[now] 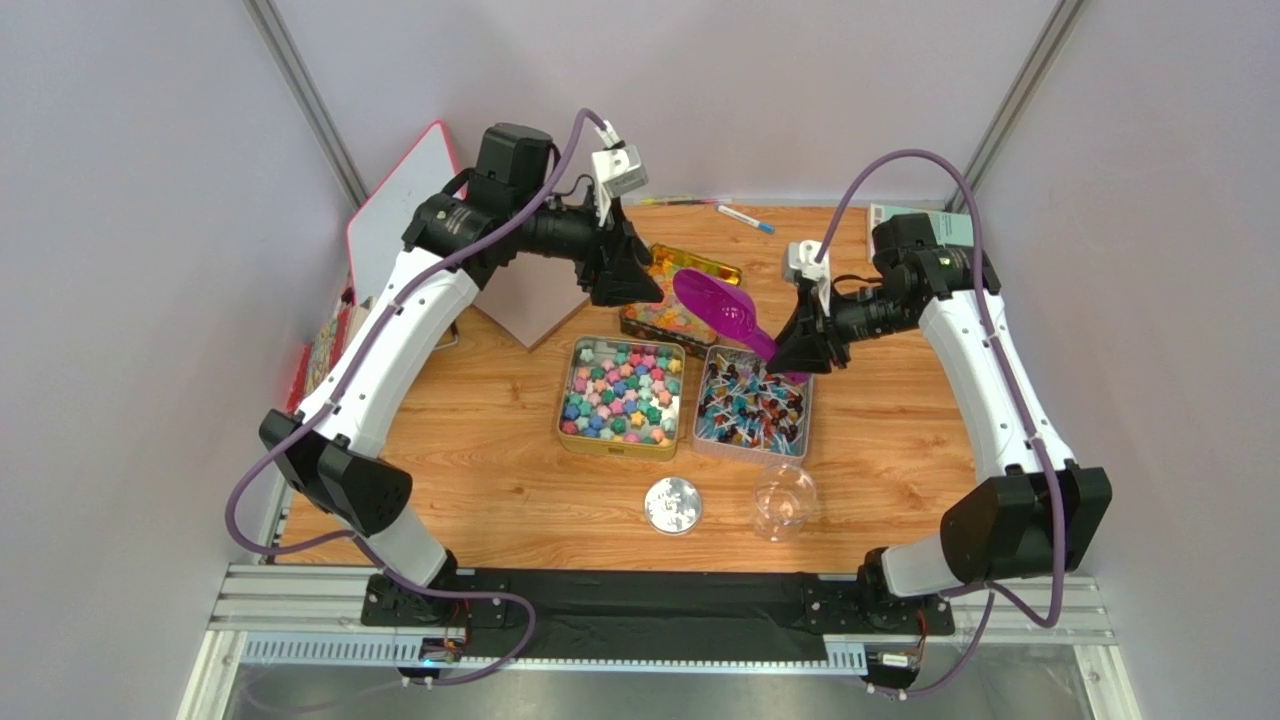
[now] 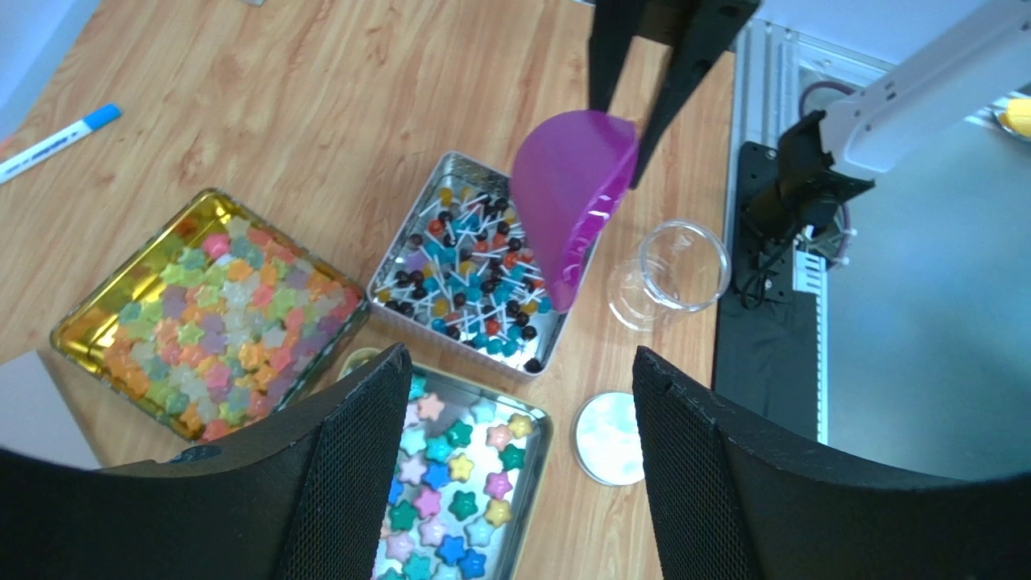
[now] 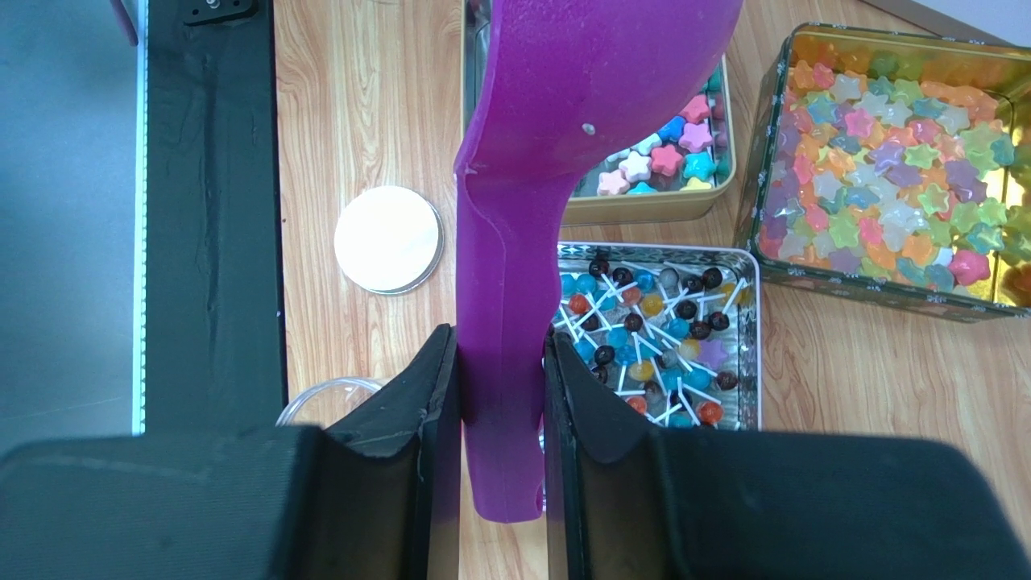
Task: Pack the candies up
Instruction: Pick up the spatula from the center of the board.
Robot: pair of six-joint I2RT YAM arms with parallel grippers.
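Observation:
The candies lie in three tins. Bright star candies fill the near left tin [image 1: 621,395] [image 2: 466,483] [image 3: 654,157]. Small lollipops fill the silver tin [image 1: 751,405] [image 2: 472,266] [image 3: 660,344] to its right. Pastel stars fill the gold tin [image 2: 206,312] [image 3: 896,169] behind them. My right gripper [image 1: 784,350] [image 3: 500,338] is shut on the handle of a purple scoop [image 1: 718,311] [image 2: 569,199] [image 3: 569,109], whose bowl hangs tilted over the tins. My left gripper [image 1: 636,285] [image 2: 520,363] hovers open and empty above the gold tin and the star tin.
A clear plastic cup [image 1: 784,500] [image 2: 678,272] [image 3: 327,393] and its round lid [image 1: 673,506] [image 2: 609,438] [image 3: 387,239] sit on the wood near the front edge. A white board [image 1: 406,210] leans at the back left. A marker pen [image 1: 744,219] [image 2: 55,139] lies at the back.

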